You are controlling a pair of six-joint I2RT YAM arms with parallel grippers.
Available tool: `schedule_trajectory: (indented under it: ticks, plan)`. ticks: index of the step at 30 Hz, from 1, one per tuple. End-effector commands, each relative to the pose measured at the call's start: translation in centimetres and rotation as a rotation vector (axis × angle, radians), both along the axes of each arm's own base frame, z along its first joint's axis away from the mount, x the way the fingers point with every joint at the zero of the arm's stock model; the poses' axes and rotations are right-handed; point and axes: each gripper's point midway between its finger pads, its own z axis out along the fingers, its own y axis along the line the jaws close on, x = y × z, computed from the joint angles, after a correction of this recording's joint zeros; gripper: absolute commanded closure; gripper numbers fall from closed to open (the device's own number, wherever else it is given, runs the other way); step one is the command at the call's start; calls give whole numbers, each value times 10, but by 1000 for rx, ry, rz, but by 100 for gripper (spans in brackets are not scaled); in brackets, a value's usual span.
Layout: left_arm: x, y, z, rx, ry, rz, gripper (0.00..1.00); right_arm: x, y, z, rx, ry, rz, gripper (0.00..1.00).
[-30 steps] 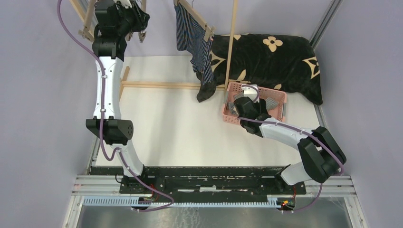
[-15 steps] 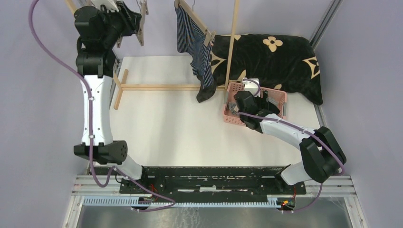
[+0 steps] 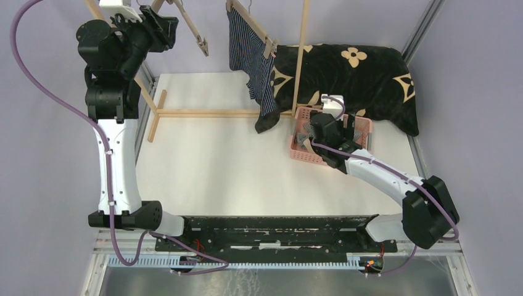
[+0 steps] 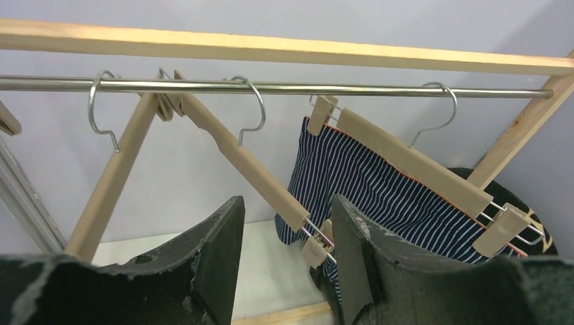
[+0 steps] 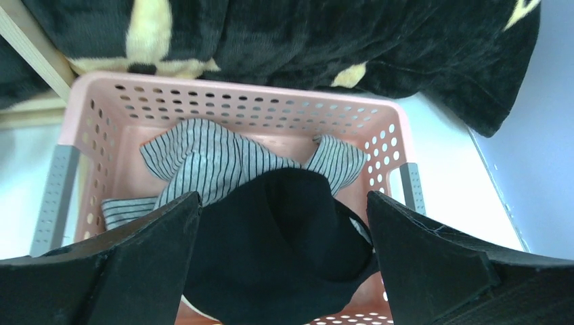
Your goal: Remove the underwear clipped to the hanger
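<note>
The left gripper (image 4: 284,233) was raised at the far left corner of the table (image 3: 216,166), below the metal rail (image 4: 304,87) of the wooden drying rack. Its fingers (image 4: 220,237) stood partly apart with nothing clamped between them. In the gap between them, farther off, showed the lower clip of an empty wooden clip hanger (image 4: 250,166). That hanger hung tilted from the rail by its hook. To its right the dark navy striped boxer shorts (image 4: 379,196) were clipped to a second wooden clip hanger (image 4: 413,162) on the same rail, and they draped down toward the table's far edge. The right gripper (image 5: 281,203) hovered over the pink perforated basket (image 5: 250,112) with its fingers spread wide, gripping nothing. The basket sat near the far right corner of the table, touching the black flower-patterned blanket (image 3: 358,74) behind it. In the basket lay the grey-white fine-striped boxer shorts (image 5: 203,166), crumpled against the far wall. The black boxer shorts (image 5: 277,244) lay on top of them, directly below the open fingers. Whether the fingertips touched the black cloth could not be told.
</note>
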Motion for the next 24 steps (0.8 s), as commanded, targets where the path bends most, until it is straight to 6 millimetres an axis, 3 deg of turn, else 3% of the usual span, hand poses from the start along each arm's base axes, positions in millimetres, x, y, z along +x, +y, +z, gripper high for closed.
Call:
schedule_trajectory:
  ticks: [1,4,5,8,17,24]
  plan:
    - [-5,-13,14,6,-60,-81,43,2,1,54,93,-142,9,0]
    - [-8,-37,21,-36,-79,-207,42,-3,1,63,123,-164,29,0]
    - [-10,-45,24,-45,-85,-242,37,-4,1,65,128,-168,36,0]
    - [-12,-73,29,-56,-90,-301,1,-7,4,67,140,-166,66,0]
    - [1,-145,13,-33,-27,-327,1,-11,12,64,173,-146,124,0]
    - [20,-167,-3,-21,-8,-281,1,-17,27,63,236,-152,213,1]
